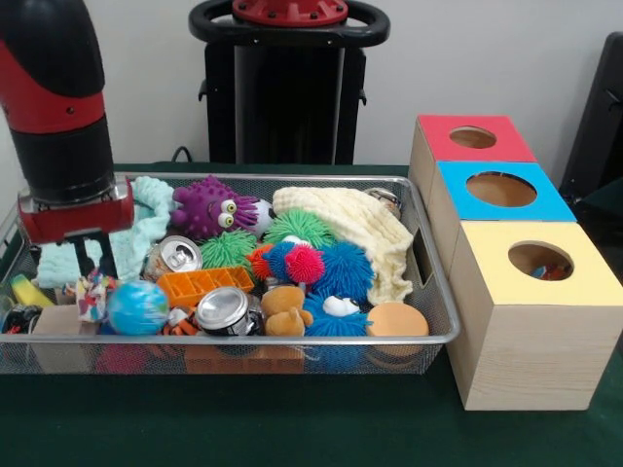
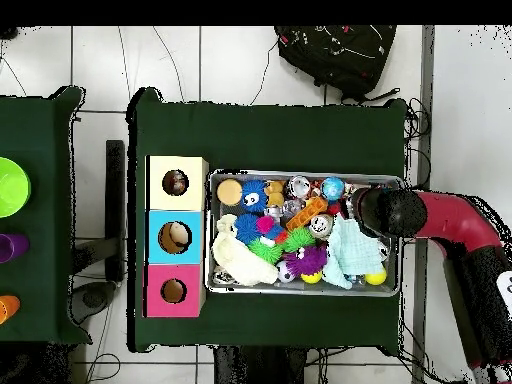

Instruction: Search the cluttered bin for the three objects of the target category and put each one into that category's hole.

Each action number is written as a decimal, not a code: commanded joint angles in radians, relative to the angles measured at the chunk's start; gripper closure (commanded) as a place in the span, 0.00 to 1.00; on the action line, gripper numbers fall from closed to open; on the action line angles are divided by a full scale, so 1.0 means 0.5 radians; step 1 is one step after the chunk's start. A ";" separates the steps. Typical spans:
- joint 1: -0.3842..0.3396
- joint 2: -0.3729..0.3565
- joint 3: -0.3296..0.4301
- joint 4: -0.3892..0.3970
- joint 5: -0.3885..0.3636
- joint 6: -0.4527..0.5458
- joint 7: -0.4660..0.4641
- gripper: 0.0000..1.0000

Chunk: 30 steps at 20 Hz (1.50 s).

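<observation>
The silver wire-mesh bin (image 1: 440, 292) is full of toys; from overhead its rim (image 2: 305, 175) shows beside the cubes. My gripper (image 1: 94, 270) reaches down into the bin's left end, its fingers apart. Just below them lies a knotted rope toy (image 1: 93, 296) of mixed red, blue, yellow and white strands. I cannot tell whether the fingers touch it. The yellow-topped cube (image 1: 584, 282) stands nearest, right of the bin. Its round hole (image 1: 540, 261) shows a bit of red and blue inside. No other rope toy shows. From overhead the arm (image 2: 400, 212) hides the gripper.
Blue-topped (image 1: 550, 204) and red-topped (image 1: 438, 141) cubes stand behind the yellow one. The bin holds spiky balls (image 1: 343, 268), a purple googly-eyed plush (image 1: 209, 206), cans (image 1: 224, 309), a cream cloth (image 1: 360, 224), a teal cloth (image 1: 146, 219) and a globe ball (image 1: 136, 306).
</observation>
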 commanded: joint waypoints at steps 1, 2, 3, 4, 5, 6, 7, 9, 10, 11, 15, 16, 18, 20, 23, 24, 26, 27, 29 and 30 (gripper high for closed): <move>0.207 -0.567 -0.088 0.205 0.292 0.383 0.223 1.00; 0.214 -0.577 -0.099 0.216 0.316 0.394 0.227 1.00; 0.217 -0.580 -0.114 0.231 0.340 0.395 0.227 1.00; 0.238 -0.612 -0.137 0.238 0.363 0.433 0.226 1.00; 0.256 -0.673 -0.163 0.257 0.394 0.485 0.227 1.00; 0.288 -0.735 -0.195 0.271 0.438 0.564 0.251 1.00; 0.304 -0.798 -0.219 0.333 0.495 0.601 0.286 1.00; 0.361 -0.903 -0.266 0.485 0.605 0.594 0.409 1.00; 0.404 -0.946 -0.281 0.548 0.669 0.580 0.478 1.00; 0.441 -0.992 -0.296 0.632 0.731 0.530 0.548 1.00; 0.712 -1.127 -0.421 0.715 0.910 0.444 0.881 1.00; 0.798 -1.106 -0.466 0.675 0.929 0.439 0.984 1.00; 0.961 -1.031 -0.554 0.568 0.916 0.385 1.156 1.00; 1.128 -0.919 -0.649 0.424 0.893 0.343 1.341 1.00; 1.322 -0.726 -0.779 0.130 0.852 0.385 1.556 1.00; 1.350 -0.652 -0.804 0.024 0.844 0.419 1.571 1.00; 1.404 -0.516 -0.851 -0.148 0.807 0.443 1.601 1.00; 1.436 -0.454 -0.881 -0.193 0.791 0.406 1.642 1.00; 1.482 -0.334 -0.906 -0.264 0.794 0.332 1.701 1.00; 1.496 -0.306 -0.904 -0.287 0.807 0.326 1.708 1.00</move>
